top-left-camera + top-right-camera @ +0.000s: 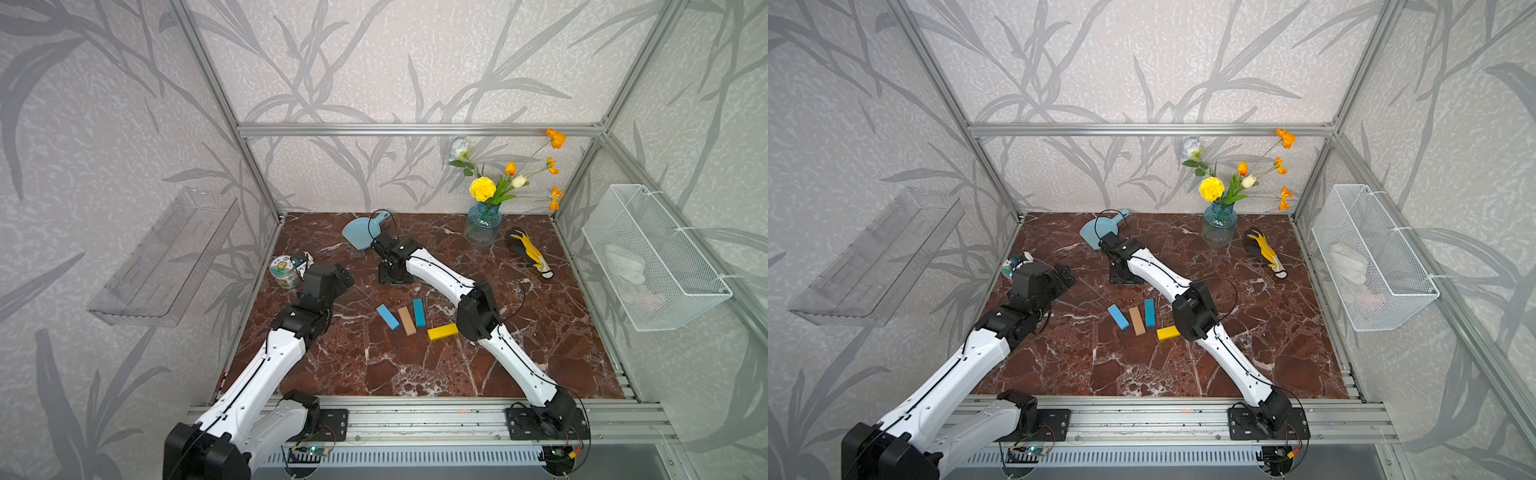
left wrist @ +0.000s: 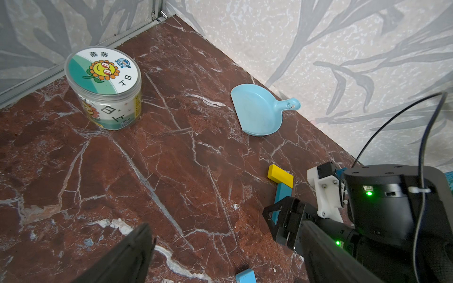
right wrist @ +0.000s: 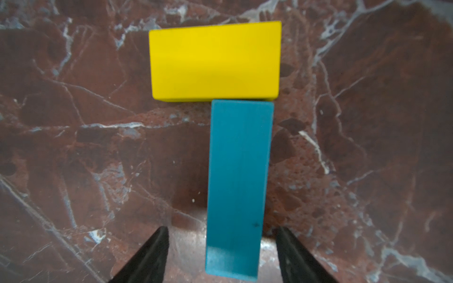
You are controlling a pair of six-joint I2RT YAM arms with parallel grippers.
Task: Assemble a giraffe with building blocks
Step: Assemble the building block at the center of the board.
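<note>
Black right fingers (image 3: 147, 259) sat released astride teal wooden bar (image 3: 237, 186) butted to short yellow block (image 3: 215, 61), likely neck-and-head; left fingers (image 2: 122, 257) spread empty.

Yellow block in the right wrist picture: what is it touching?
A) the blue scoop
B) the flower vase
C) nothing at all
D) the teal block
D: in the right wrist view the yellow block lies flat across one end of the teal block, their edges meeting with no gap, like a head on a neck.
</note>
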